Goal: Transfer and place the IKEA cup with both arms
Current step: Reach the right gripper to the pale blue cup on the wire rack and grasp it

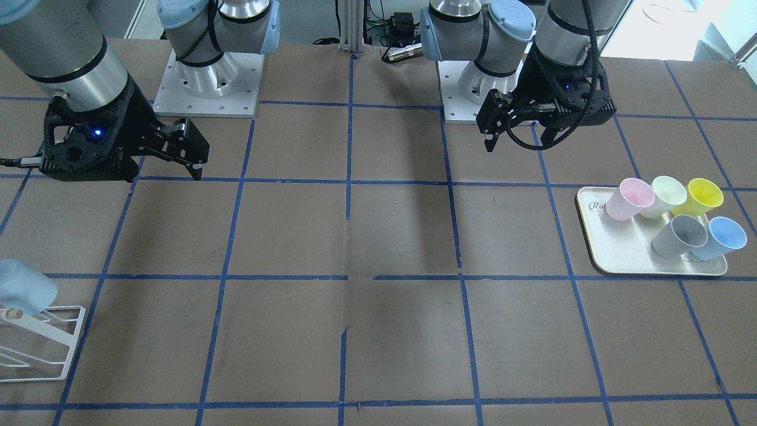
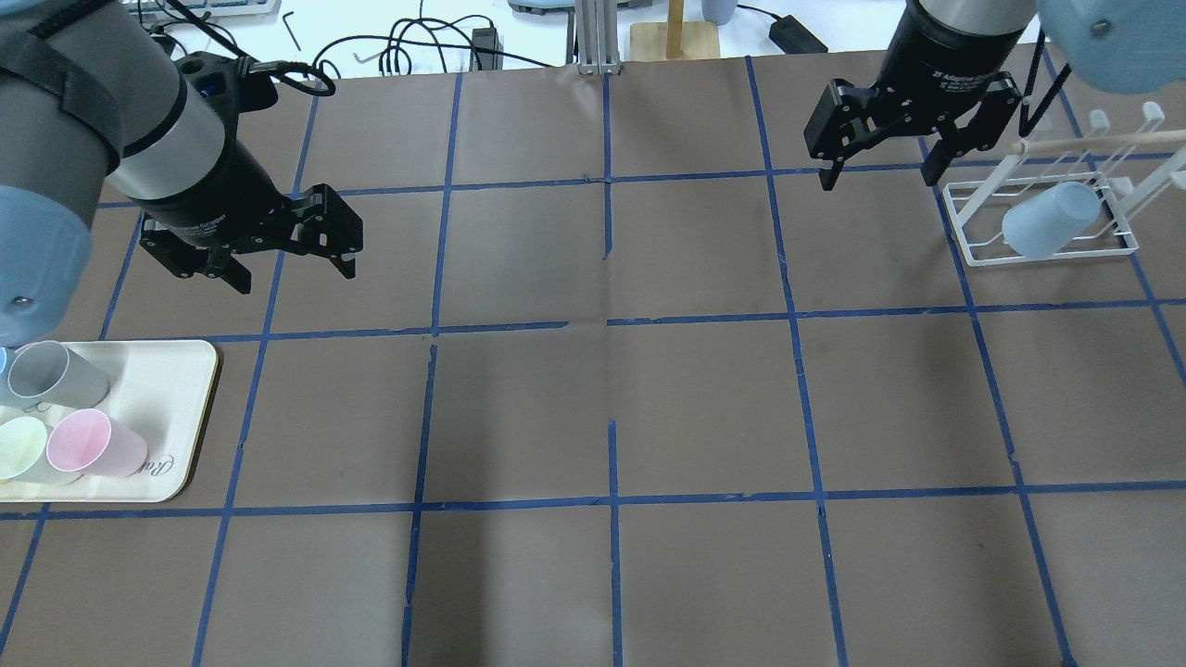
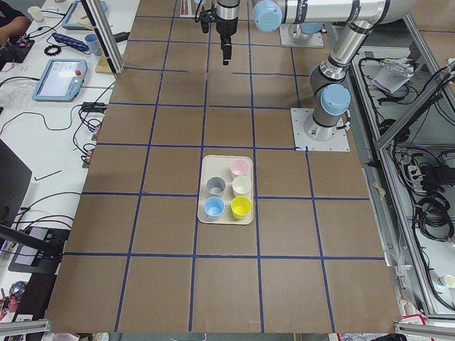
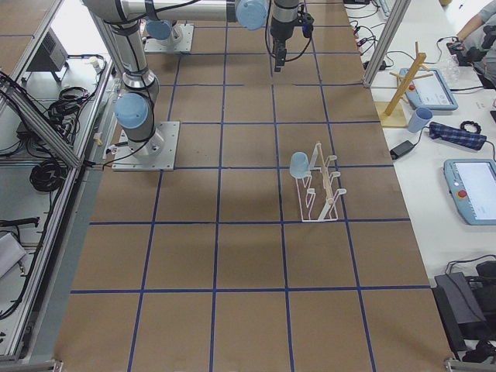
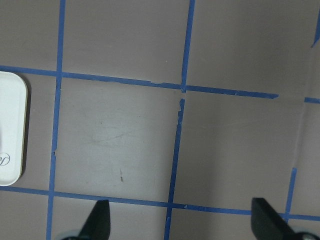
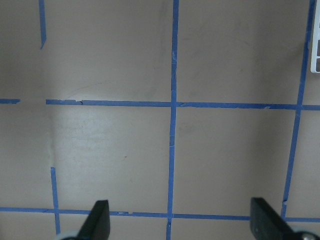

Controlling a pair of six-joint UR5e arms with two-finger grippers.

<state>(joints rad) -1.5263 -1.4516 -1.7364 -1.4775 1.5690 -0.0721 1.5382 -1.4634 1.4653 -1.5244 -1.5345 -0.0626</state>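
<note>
One pale-blue IKEA cup (image 2: 1052, 220) hangs tilted on a white wire rack (image 2: 1047, 252) at the table's right side; it also shows in the front view (image 1: 23, 288) and the right view (image 4: 299, 164). A second, near-identical blue cup (image 1: 722, 236) stands on the cream tray (image 1: 621, 260) at the left side. My left gripper (image 2: 295, 269) is open and empty, high above the table beyond the tray. My right gripper (image 2: 878, 176) is open and empty, just left of the rack. Both wrist views show spread fingertips over bare table.
The tray also holds a pink cup (image 1: 630, 198), a pale-green cup (image 1: 665, 195), a yellow cup (image 1: 701, 196) and a grey cup (image 1: 680, 235). Brown table with a blue tape grid. Cables and a wooden stand lie beyond the far edge.
</note>
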